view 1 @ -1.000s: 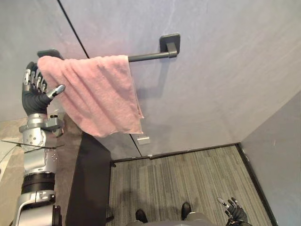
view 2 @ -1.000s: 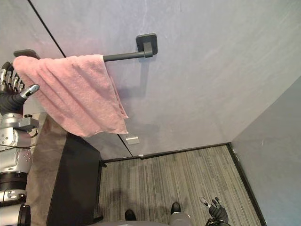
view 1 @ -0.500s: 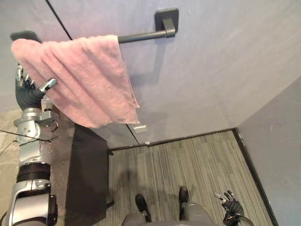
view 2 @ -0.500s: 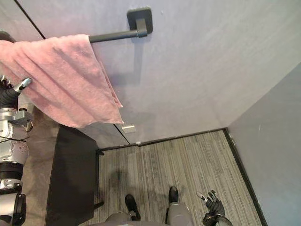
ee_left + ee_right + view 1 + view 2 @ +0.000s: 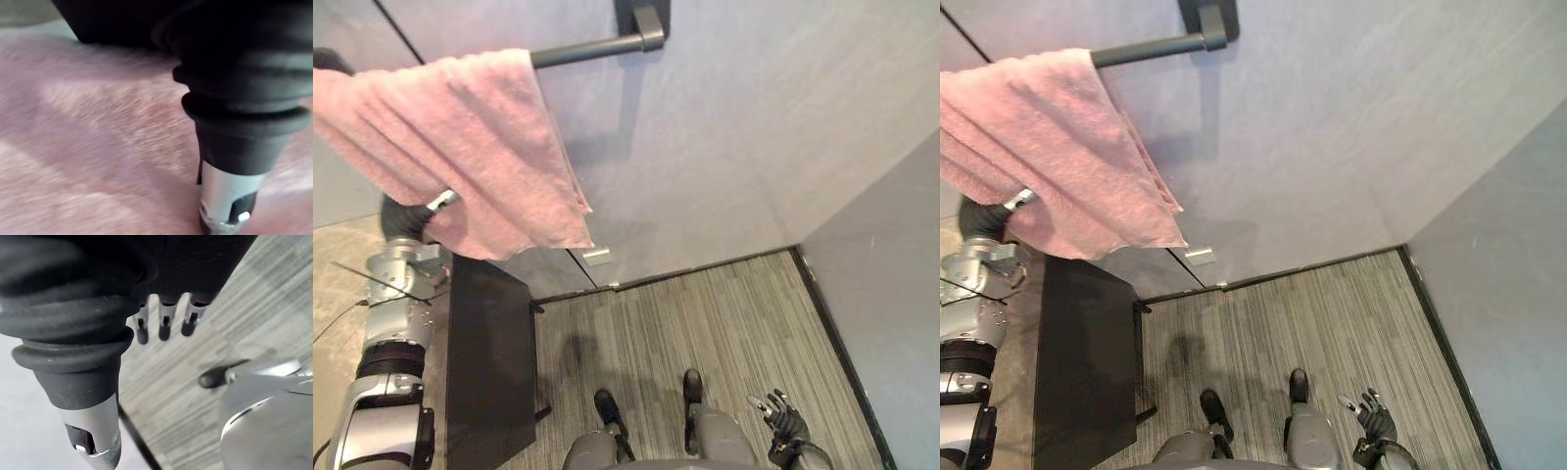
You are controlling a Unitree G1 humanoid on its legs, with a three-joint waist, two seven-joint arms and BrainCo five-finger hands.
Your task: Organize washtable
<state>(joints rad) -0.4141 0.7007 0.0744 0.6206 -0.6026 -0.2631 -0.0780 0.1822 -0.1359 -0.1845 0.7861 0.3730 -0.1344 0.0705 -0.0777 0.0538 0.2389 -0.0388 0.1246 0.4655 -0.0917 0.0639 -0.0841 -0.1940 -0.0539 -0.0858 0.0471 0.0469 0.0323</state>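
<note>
Left hand [image 5: 423, 211] slid lower, under pink towel [image 5: 460, 132] on rail [image 5: 587, 49]; we couldn't tell its grip. Right hand [image 5: 783, 423] hung relaxed, empty.

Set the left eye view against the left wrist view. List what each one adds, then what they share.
Left eye view adds: the dark rail with its wall bracket, the striped floor, a dark cabinet, and the right hand hanging open low by the floor. Left wrist view adds: the weave of the pink towel from very close, with the left hand and its ribbed cover close beside it. Shared: the pink towel and the left hand at its lower edge.
</note>
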